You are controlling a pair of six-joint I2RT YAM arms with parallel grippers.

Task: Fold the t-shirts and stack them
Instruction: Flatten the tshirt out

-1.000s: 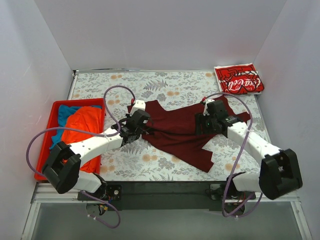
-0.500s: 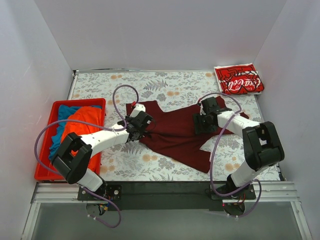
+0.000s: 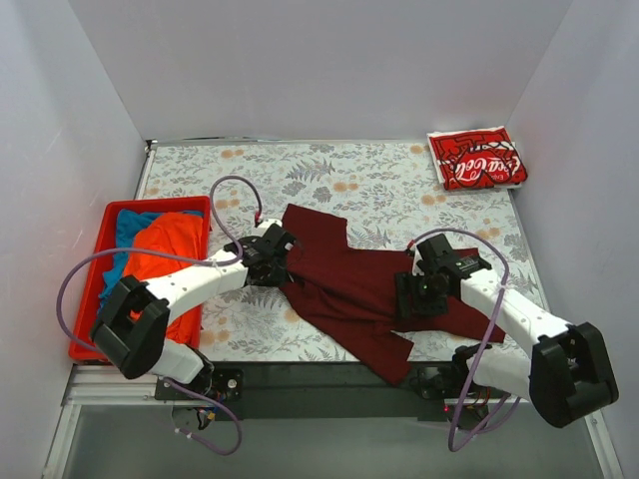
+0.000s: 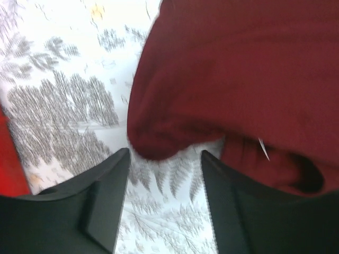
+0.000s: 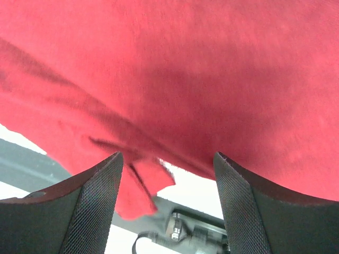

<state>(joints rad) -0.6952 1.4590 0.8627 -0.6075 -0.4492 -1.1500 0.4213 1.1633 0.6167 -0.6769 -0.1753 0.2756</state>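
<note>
Table (image 3: 379, 180): floral-patterned surface, walled on three sides.

Maroon t-shirt (image 3: 344, 284): lies unfolded and rumpled across the near middle of the table, running from far left to near right. Its lowest corner reaches the table's near edge.

Red bin (image 3: 150, 204): at the left edge, holding the orange t-shirt (image 3: 165, 249) on top of the blue t-shirt (image 3: 128, 228).

Coca-Cola t-shirt (image 3: 477, 158): folded flat in the far right corner, well apart from everything else.

Left gripper (image 3: 278, 254): at the maroon shirt's left edge. In the wrist view its fingers are spread, with a bunched fold of cloth just ahead of the tips — released, not pinching.

Right gripper (image 3: 417, 297): over the shirt's near right part. Its fingers are likewise spread wide, with cloth filling the view beyond them — nothing clamped.
</note>
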